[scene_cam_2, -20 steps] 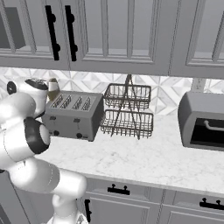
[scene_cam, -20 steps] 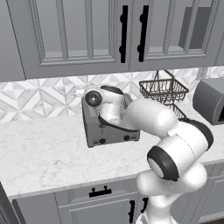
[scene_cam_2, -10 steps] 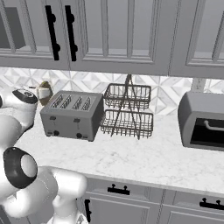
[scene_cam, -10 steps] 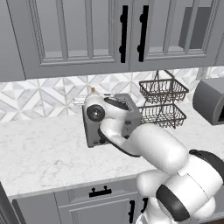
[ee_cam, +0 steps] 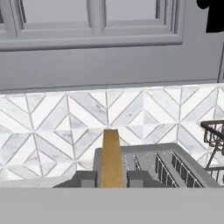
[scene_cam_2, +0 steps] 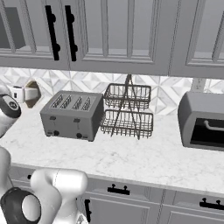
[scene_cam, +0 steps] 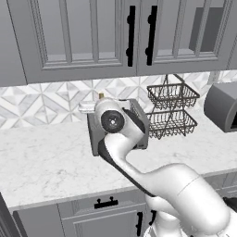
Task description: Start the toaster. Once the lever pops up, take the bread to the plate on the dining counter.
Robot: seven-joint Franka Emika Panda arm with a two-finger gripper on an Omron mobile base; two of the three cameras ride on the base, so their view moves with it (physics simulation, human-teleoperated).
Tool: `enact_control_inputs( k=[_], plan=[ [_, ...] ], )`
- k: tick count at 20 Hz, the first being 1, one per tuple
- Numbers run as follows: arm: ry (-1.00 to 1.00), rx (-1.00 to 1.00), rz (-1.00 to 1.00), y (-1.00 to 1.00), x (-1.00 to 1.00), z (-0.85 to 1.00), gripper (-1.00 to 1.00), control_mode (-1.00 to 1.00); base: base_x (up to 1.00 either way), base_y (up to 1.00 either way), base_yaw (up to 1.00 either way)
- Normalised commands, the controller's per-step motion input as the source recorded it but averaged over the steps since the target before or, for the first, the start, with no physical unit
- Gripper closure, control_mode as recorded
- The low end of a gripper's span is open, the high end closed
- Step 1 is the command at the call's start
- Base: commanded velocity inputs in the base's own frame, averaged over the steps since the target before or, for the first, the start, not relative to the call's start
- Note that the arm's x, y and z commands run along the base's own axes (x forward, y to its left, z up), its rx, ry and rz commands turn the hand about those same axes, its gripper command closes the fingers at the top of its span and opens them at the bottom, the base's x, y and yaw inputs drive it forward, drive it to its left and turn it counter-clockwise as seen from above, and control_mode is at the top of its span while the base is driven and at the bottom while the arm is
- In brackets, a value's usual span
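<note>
Bread slice point(ee_cam: 111, 157) is clamped edge-on between narrowly parted fingertips point(ee_cam: 87, 178) of the gripper point(ee_cam: 111, 179), lifted above the four-slot toaster point(scene_cam_2: 72, 114). Slice should be kept upright and raised clear of the slots before being swung away toward the plate.

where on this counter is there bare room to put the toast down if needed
Bare marble lies in front of the toaster out to the counter edge, and in the strip between the wire rack and the toaster oven. It is crowded where the toaster and rack stand nearly side by side. The gripper holds the bread above the toaster's left end.
</note>
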Motion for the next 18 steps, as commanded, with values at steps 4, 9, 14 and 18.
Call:
enact_control_inputs(
  k=[4,9,14,18],
  plan=[
    [0.35,0.07,0.07,0.0,-0.96,0.48,1.0,-1.0,0.0,0.0,0.0],
    [0.16,0.0,0.21,-0.29,-1.0,0.2,1.0,-1.0,0.0,0.0,0.0],
    [0.06,0.0,0.38,-0.43,-1.0,0.01,1.0,-1.0,0.0,0.0,0.0],
    [0.01,0.01,0.45,-0.74,-0.63,0.0,1.0,-1.0,0.0,0.0,0.0]
  ],
)
